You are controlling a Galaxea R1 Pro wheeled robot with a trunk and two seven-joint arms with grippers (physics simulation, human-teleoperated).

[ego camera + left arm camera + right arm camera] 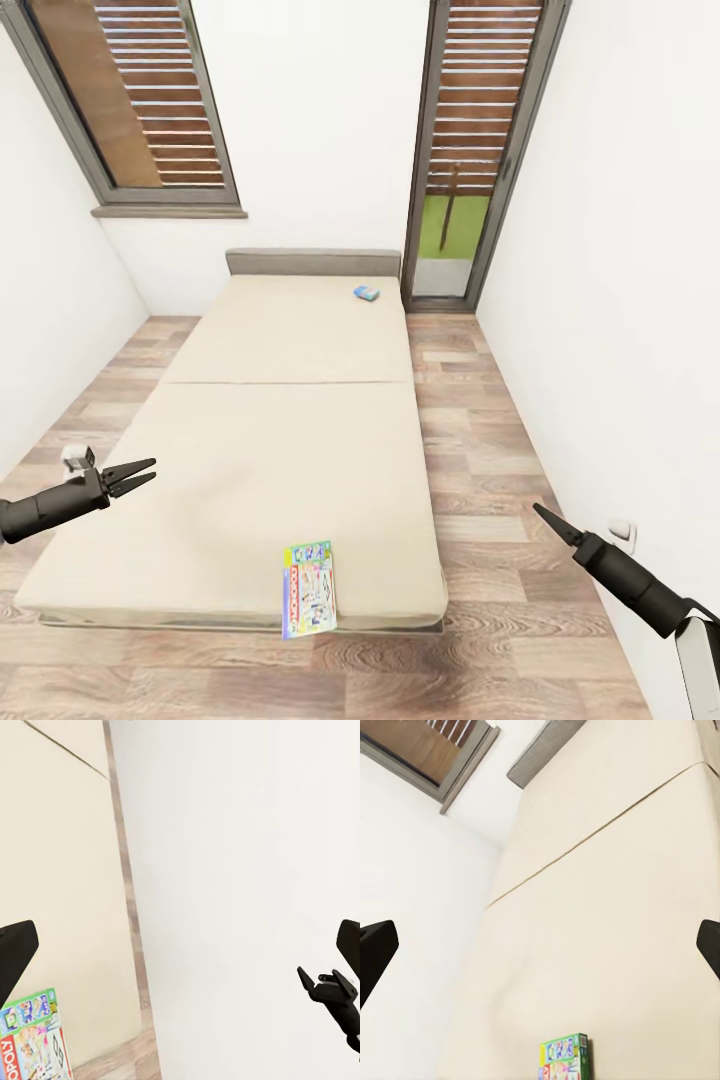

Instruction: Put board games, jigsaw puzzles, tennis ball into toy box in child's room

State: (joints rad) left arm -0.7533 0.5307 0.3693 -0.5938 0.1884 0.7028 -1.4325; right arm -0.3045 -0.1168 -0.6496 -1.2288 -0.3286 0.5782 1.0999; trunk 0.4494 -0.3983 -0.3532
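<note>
The cream bed [290,450] lies ahead of me. A busy multicolour board game [309,588] rests at its near edge and hangs slightly over it. A small blue board game [366,293] sits near the headboard at the far right. My left gripper [152,470] hovers open over the bed's near left side. My right gripper [537,508] is open above the floor, right of the bed. The left wrist view shows the multicolour game [34,1039] on the bed [60,870]. The right wrist view shows that game [562,1059] too. The table, toy box, jigsaw puzzles and tennis ball are out of view.
White walls close in on both sides. A strip of wood-plank floor [480,440] runs along the bed's right side to a glass door [455,220]. A grey headboard [312,262] and a shuttered window [150,100] are at the back. A white wrist camera is on my right arm.
</note>
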